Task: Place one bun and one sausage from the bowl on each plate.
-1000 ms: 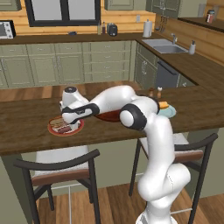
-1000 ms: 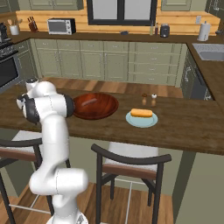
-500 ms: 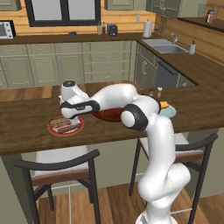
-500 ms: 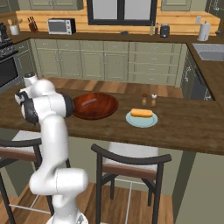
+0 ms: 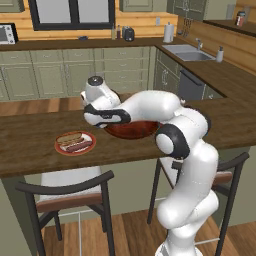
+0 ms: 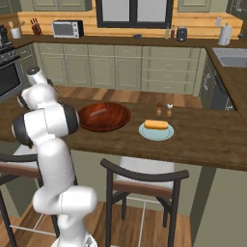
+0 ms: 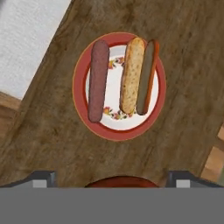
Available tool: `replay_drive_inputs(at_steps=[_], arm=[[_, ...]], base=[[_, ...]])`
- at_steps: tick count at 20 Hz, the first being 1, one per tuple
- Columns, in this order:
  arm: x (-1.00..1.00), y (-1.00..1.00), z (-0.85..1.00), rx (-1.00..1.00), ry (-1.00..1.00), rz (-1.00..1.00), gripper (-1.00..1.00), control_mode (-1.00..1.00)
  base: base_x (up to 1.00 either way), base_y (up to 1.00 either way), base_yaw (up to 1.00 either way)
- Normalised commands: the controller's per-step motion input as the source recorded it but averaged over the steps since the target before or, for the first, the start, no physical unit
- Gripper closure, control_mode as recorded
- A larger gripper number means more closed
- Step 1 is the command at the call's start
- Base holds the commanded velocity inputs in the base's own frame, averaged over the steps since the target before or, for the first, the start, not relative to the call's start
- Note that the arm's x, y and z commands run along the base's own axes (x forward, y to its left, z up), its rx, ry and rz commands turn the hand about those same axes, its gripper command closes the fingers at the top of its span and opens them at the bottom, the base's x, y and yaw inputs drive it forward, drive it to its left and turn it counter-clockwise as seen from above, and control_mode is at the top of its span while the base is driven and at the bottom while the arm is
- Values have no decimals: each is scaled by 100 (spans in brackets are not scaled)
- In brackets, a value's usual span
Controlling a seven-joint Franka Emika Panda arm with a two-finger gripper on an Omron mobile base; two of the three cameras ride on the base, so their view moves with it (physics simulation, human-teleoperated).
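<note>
My gripper (image 7: pixel 111 178) hangs open and empty beside the red-rimmed plate (image 7: pixel 81 109), its fingertips (image 7: pixel 41 177) far apart. On that plate lie a dark sausage (image 7: pixel 98 81) and a tan bun (image 7: pixel 131 74), side by side. In the left base view my hand (image 5: pixel 102 114) hovers between this plate (image 5: pixel 75 150) and the brown bowl (image 5: pixel 135 132). The bowl (image 6: pixel 103 126) holds a slender dark shape (image 6: pixel 98 112), seemingly a sausage. To its right a teal plate (image 6: pixel 144 134) carries a yellow-orange bun (image 6: pixel 156 125).
Two small shakers (image 6: pixel 164 109) stand behind the teal plate. All of this sits on a wooden counter (image 5: pixel 30 135). Bar stools (image 6: pixel 144 181) stand along the counter's near edge, and my own arm (image 5: pixel 150 107) arches over the bowl.
The jaws have opened wide. The hand has lifted off the red-rimmed plate and drifted right toward the bowl, while the sausage stays on the plate.
</note>
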Motion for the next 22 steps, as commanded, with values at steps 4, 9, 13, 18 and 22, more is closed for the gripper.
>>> replay_drive_inputs(at_steps=[4,9,13,18,22], arm=[[-26,-100,49,1,-39,8,-100,-100],[-1,-100,31,22,-19,4,-100,-100],[2,-100,-3,45,-4,8,-100,-100],[20,-90,3,25,-2,12,-100,-100],[30,-60,21,5,0,19,-100,-100]], base=[[0,0,0],[0,0,0],[0,0,0],[0,0,0],[0,0,0]])
